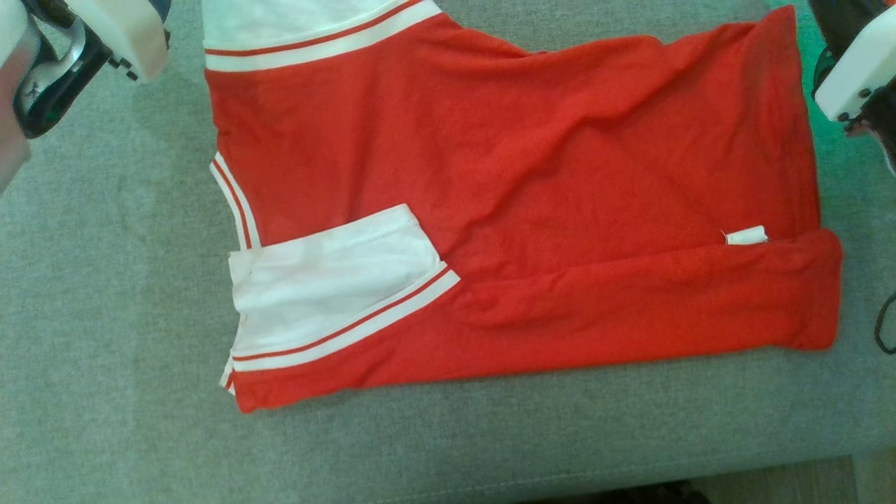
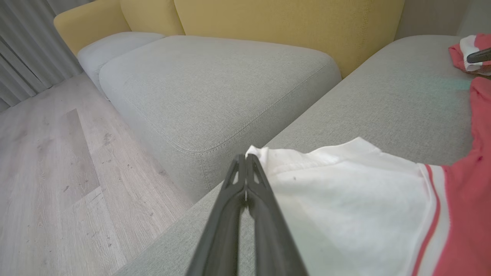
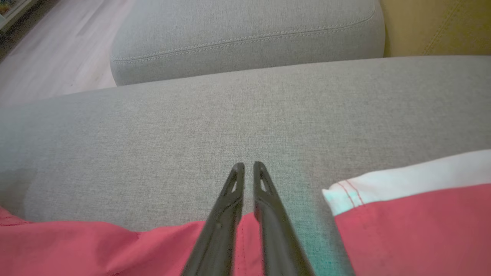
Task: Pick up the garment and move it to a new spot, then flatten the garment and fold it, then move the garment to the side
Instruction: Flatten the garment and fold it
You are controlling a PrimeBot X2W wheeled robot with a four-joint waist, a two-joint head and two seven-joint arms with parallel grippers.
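My left pincer [image 2: 245, 158] shut at sleeve [image 2: 345, 188] corner, lower centre; hold unclear. Right pincer [image 3: 248, 165] nearly shut, empty, above shirt [image 1: 518, 175] hem. I guess: folding shirt on sofa [image 1: 105, 315].

left end effector [image 2: 246, 158] and right end effector [image 3: 248, 165]: long dark fingers [image 3: 220, 230], slotted tips; white housings [image 1: 850, 70] behind them.

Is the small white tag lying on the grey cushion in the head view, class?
No, the white tag sits on the red garment along a fold, not on the grey cushion.
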